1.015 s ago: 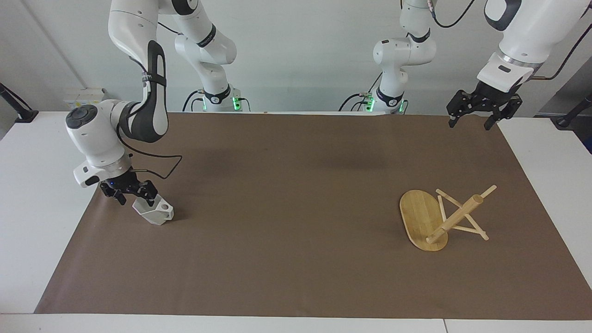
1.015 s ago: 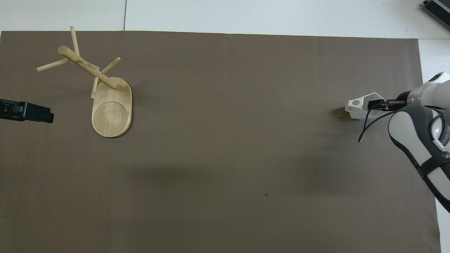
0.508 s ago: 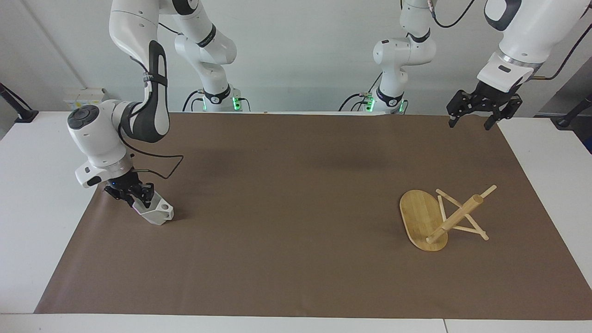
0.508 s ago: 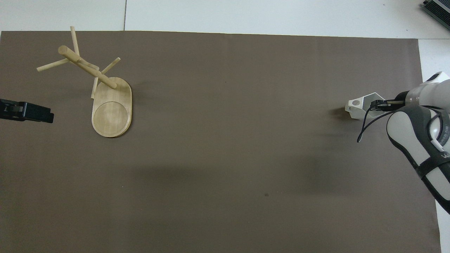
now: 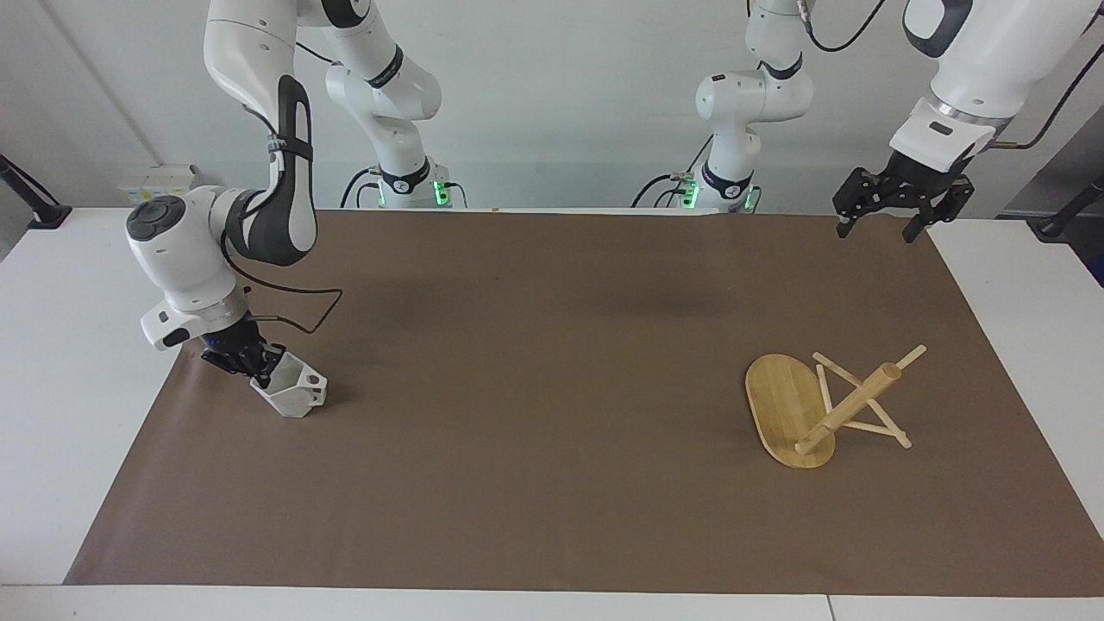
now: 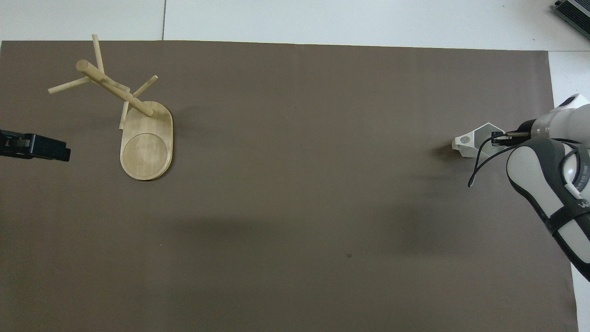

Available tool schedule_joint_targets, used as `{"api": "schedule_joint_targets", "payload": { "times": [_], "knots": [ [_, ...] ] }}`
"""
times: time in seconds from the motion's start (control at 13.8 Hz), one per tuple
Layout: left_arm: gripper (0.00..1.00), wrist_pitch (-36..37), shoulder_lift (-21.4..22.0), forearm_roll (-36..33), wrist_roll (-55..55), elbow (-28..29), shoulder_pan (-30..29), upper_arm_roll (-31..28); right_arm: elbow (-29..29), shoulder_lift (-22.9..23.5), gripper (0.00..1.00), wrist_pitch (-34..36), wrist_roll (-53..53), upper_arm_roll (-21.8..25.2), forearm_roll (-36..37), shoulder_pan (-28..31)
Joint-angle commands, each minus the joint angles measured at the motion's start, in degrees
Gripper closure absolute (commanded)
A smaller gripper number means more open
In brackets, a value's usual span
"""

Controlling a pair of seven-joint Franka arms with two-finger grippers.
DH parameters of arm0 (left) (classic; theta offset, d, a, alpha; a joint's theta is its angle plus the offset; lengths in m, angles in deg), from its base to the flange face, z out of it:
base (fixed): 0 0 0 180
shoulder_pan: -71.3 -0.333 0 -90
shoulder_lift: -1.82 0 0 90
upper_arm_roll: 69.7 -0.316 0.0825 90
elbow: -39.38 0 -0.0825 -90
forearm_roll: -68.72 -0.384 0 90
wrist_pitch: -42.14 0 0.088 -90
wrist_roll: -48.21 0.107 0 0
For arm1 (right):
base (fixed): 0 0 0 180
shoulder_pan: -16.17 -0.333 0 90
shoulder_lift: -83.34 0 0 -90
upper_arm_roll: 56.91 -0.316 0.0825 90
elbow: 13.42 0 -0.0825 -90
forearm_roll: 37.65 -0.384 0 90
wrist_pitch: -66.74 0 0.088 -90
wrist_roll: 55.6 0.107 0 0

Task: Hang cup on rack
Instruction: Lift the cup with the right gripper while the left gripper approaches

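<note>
My right gripper (image 5: 259, 369) sits low at the right arm's end of the table, wrist tilted, fingers pinched together. My left gripper (image 5: 878, 222) waits raised — fingers spread, pointing down.

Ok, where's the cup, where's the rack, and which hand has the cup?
cup (image 5: 293, 394), facing view, on its white side wall.
rack (image 5: 783, 404), facing view, on its flat oval base.
right hand (image 5: 250, 362), facing view, where the fingertips pinch the cup's rim.
</note>
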Motion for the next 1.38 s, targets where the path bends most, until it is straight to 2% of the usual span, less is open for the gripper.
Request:
{"api": "schedule_joint_targets", "payload": {
  "times": [0.0, 0.22, 0.29, 0.51, 0.87, 1.09, 1.23, 1.31],
  "knots": [
    [0.0, -0.4, 1.5, 0.5, -0.5, 1.7, 0.3, -0.5, 1.1, -1.3, 1.0, 0.9, 1.2, -0.4, 0.2, 0.2],
    [0.0, -0.4, 1.5, 0.5, -0.5, 1.7, 0.3, -0.5, 0.5, -1.2, 1.0, 1.7, 1.2, -0.7, 0.2, 0.2],
    [0.0, -0.4, 1.5, 0.5, -0.5, 1.7, 0.3, -0.5, -0.6, -1.1, 1.0, 3.8, 1.2, -0.9, 0.2, 0.2],
    [0.0, 0.7, 1.5, 0.5, -1.0, 1.6, 0.6, -0.2, -5.5, -1.4, 1.0, 13.9, 1.2, -1.4, -2.8, 0.0],
    [0.0, 7.4, 2.2, 0.5, -3.0, 1.8, 0.8, -0.1, -11.9, -6.4, 1.0, 29.9, 1.1, -4.9, -10.8, 0.0],
    [0.0, 12.9, 2.7, 0.6, -13.7, 1.3, 1.5, 0.4, -12.2, -10.3, 1.0, 32.2, 1.2, -7.9, -11.9, 0.0],
    [0.0, 17.4, 3.1, 2.4, -26.1, 1.3, 1.7, 2.3, -12.4, -12.4, 1.0, 33.6, 1.1, -8.7, -17.1, 0.0],
    [0.0, 18.4, 3.2, 5.4, -32.2, 1.3, 1.7, 2.3, -12.4, -13.2, 1.0, 33.9, 1.2, -8.7, -20.9, 0.0]
  ]
}}
